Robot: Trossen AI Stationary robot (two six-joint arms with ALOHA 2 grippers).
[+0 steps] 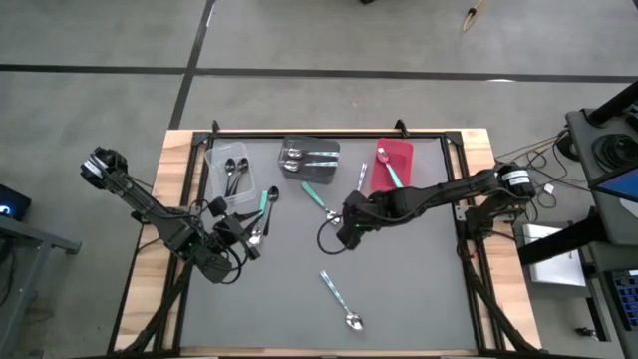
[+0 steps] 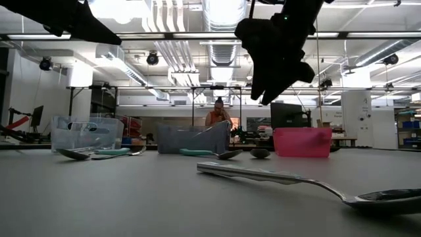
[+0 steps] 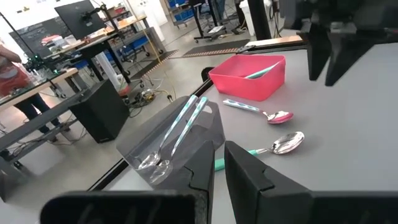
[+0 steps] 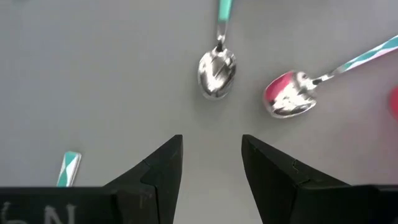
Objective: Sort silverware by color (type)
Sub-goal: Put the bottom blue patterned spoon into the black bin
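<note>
Nearest the low camera, a teal-handled spoon (image 2: 289,179) is lying on the grey worktop (image 1: 399,279), well apart from the rest. Over the middle the right gripper (image 4: 211,163) is hanging with jaws parted and empty, just above two more spoons (image 4: 217,70) — both teal-handled. At the left, the left gripper (image 3: 219,168) is sitting with jaws nearly closed, holding nothing. Black spoons (image 1: 235,172) are lying in the clear bin (image 1: 212,160), teal-handled ones in the grey bin (image 1: 329,148) and one in the red bin (image 1: 403,152) along the far side.
</note>
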